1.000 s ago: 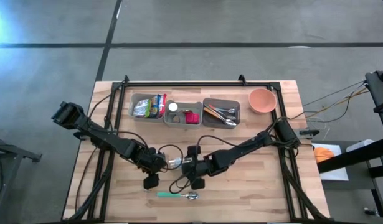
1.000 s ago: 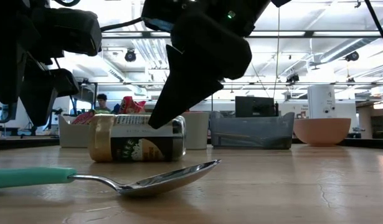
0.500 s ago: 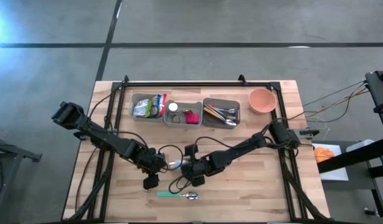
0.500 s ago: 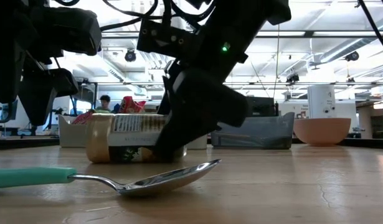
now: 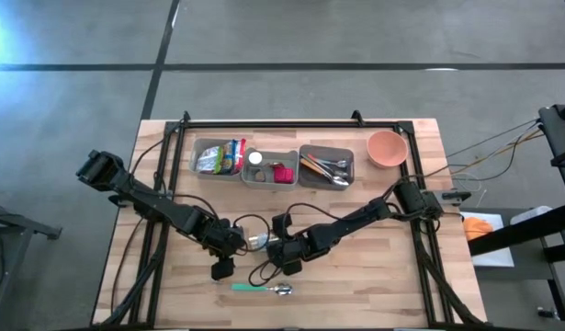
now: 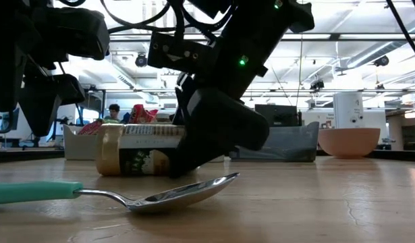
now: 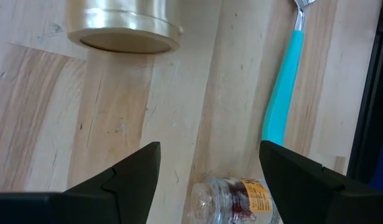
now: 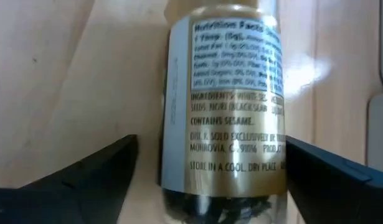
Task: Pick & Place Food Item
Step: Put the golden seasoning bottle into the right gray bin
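Right hand (image 8: 207,180) just dropped around the lying spice jar (image 8: 223,118), fingers apart either side, not clamped; closing should come next.

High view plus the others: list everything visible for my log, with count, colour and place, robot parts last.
Table: one, light wood.
Bins: three, grey, in a row along the far edge, holding packets, small items and utensils.
Bowl: one, pink, right of the bins.
Jar: one, gold-capped, white label, lying on its side mid-table.
Spoon: one, teal handle, metal bowl, near edge.
Small clear bottle: one, under the left wrist camera.
Left gripper: open, beside the jar's cap.
Right gripper: open, straddling the jar.
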Robot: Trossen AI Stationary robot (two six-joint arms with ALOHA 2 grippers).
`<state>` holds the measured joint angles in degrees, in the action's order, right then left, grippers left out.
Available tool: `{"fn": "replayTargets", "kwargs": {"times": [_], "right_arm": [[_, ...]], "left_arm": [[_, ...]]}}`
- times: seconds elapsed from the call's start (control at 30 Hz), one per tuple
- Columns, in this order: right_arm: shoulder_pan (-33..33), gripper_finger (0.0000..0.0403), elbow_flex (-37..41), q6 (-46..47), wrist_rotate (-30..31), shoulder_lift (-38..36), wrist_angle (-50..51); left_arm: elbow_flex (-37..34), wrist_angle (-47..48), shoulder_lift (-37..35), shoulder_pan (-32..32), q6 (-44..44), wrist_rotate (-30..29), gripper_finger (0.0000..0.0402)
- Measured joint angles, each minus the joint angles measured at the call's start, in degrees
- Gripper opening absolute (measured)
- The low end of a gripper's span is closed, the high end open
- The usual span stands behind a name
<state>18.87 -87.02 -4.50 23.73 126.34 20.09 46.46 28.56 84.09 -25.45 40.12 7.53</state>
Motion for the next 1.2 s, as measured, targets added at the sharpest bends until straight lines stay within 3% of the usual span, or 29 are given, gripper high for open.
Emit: {"fn": "replayTargets", "kwargs": {"times": [0.17,0.33,0.63,0.93,1.2], "right_arm": [[0.04,0.0276,-0.09,0.00,-0.13,0.57,-0.45],[0.04,0.0274,-0.04,2.06,0.23,0.40,-0.33],[-0.09,0.0274,0.25,9.67,1.10,-0.74,0.88],[0.54,0.0274,0.23,15.56,4.77,-2.91,2.92],[1.72,0.0274,0.23,20.62,8.04,-7.34,8.98]], "left_arm": [[0.00,0.00,0.00,0.00,0.28,0.00,0.0276],[0.00,0.00,0.00,0.00,2.16,-0.77,0.0276],[0.00,0.00,0.00,-0.20,3.57,-7.84,0.0276],[0.00,0.04,0.00,-4.39,-0.86,-21.73,0.0276],[0.00,-0.24,0.00,-11.78,-4.90,-41.52,0.0276]]}}
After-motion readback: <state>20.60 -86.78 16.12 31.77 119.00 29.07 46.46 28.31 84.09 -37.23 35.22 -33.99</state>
